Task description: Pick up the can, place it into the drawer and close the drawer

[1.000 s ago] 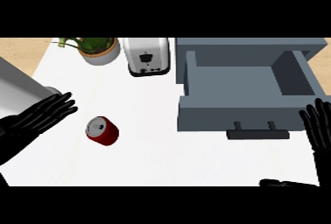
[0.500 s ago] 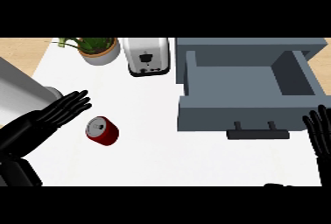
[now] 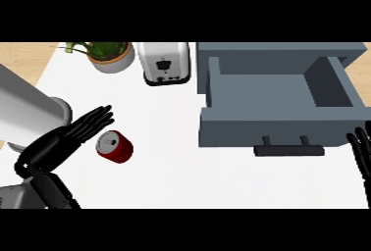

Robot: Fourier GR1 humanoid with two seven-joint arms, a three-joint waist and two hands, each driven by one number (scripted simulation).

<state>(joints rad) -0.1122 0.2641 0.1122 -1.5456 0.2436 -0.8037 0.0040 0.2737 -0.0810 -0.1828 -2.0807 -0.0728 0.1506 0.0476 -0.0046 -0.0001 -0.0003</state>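
A red can (image 3: 115,146) with a silver top lies on the white counter, left of centre. My left hand (image 3: 64,139) is open just left of it, straight fingers pointing up and right, their tips close to the can's upper edge. The grey drawer (image 3: 281,127) stands pulled open at the right, its inside bare, with a dark handle (image 3: 288,150) on its front. My right hand (image 3: 361,152) shows only at the right edge below the drawer's corner, open with fingers up.
A white toaster (image 3: 167,62) and a potted plant (image 3: 109,54) stand at the back. A large metal cylinder (image 3: 23,112) rises at the left edge, close behind my left hand. Bare white counter (image 3: 203,181) lies between the can and the drawer.
My left hand has moved right and closer to the can. My right hand has drifted toward the right edge and shows less. The can and drawer have not moved.
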